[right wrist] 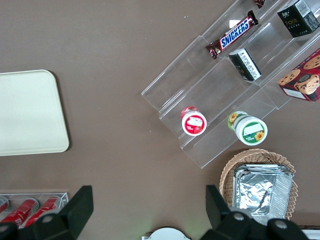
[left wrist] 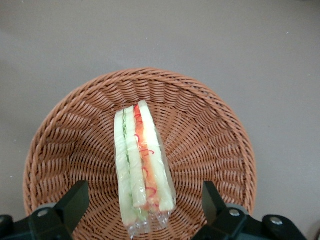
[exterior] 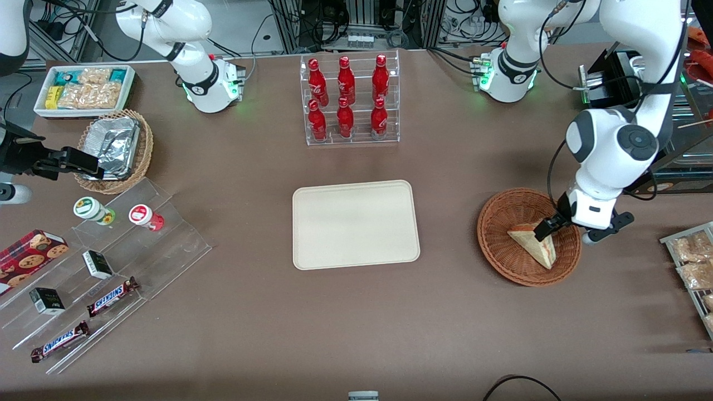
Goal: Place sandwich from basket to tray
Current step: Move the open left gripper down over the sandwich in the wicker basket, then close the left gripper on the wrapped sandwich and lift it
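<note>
**Fingers spread above the sandwich in the basket**

Nearest the front camera we see two Snickers bars [exterior: 83, 318] lying on the clear acrylic stepped display [exterior: 106, 267], toward the parked arm's end of the brown table [exterior: 356, 323]. On the same steps sit small dark boxes [exterior: 97, 264], a red cookie box [exterior: 30, 253] and two small round tubs, one green-labelled [exterior: 90, 209] and one red-labelled [exterior: 142, 216].

We find the flat cream-coloured rectangular tray [exterior: 355, 224] at the middle of the table, with nothing on it. Farther from the camera than the tray stands a clear rack of red bottles [exterior: 350, 99].

Toward the working arm's end lies the round reddish-brown woven wicker basket [exterior: 501, 245] [left wrist: 75, 130]. In it rests the small triangular sandwich wedge of pale bread in clear wrap [exterior: 535, 245] [left wrist: 142, 170], its red and green filling layers showing along the edge in the left wrist view.

We see the left arm's gripper [exterior: 543, 229] [left wrist: 142, 205] well above the basket, not yet down at the sandwich. Its dark fingers [left wrist: 75, 200] stand apart above the wedge, and in the wrist view neither presses on it
</note>
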Available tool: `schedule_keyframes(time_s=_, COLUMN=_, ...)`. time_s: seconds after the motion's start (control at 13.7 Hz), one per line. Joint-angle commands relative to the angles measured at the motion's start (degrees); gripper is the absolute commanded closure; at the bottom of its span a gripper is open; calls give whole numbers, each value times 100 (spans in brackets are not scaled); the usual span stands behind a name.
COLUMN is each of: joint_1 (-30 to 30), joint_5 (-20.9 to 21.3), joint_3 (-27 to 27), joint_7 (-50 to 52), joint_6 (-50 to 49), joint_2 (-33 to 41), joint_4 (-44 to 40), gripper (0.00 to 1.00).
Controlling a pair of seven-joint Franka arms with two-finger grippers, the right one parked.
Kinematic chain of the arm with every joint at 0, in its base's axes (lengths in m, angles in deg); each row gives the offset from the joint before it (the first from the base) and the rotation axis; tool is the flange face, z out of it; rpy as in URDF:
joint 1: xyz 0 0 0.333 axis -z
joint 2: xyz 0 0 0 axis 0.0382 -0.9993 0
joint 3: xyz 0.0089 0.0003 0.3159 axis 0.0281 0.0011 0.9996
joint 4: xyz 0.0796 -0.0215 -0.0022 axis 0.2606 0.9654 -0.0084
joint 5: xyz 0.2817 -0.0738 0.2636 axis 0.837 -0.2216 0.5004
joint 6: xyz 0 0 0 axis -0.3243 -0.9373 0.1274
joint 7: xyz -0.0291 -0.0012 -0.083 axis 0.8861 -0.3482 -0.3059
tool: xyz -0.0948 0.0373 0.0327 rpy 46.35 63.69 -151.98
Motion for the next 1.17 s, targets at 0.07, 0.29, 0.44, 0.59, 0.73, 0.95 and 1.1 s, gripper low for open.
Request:
schedule_keyframes(time_s=0.07, joint_1=30, joint_5=-78, joint_3=18, joint_7=105, joint_6=250, joint_2=-174, joint_4=75, gripper=0)
schedule_keyframes(time_s=0.29, joint_1=30, joint_5=-96, joint_3=18, joint_7=166, joint_6=461, joint_2=-421, joint_4=101, gripper=0)
schedule_keyframes(time_s=0.44, joint_1=38, joint_5=-96, joint_3=18, joint_7=368, joint_6=470, joint_2=-535, joint_4=93, gripper=0)
schedule_keyframes(time_s=0.59, joint_1=38, joint_5=-105, joint_3=1, joint_7=447, joint_6=470, joint_2=-623, joint_4=66, gripper=16)
schedule_keyframes(time_s=0.73, joint_1=47, joint_5=-96, joint_3=-95, joint_7=763, joint_6=470, joint_2=-684, joint_4=40, gripper=81)
schedule_keyframes(time_s=0.95, joint_1=56, joint_5=-61, joint_3=-131, joint_7=764, joint_6=366, joint_2=-615, joint_4=-83, gripper=100)
schedule_keyframes(time_s=1.1, joint_1=56, joint_5=-17, joint_3=-193, joint_7=721, joint_6=-71, joint_2=-413, joint_4=-275, gripper=100)
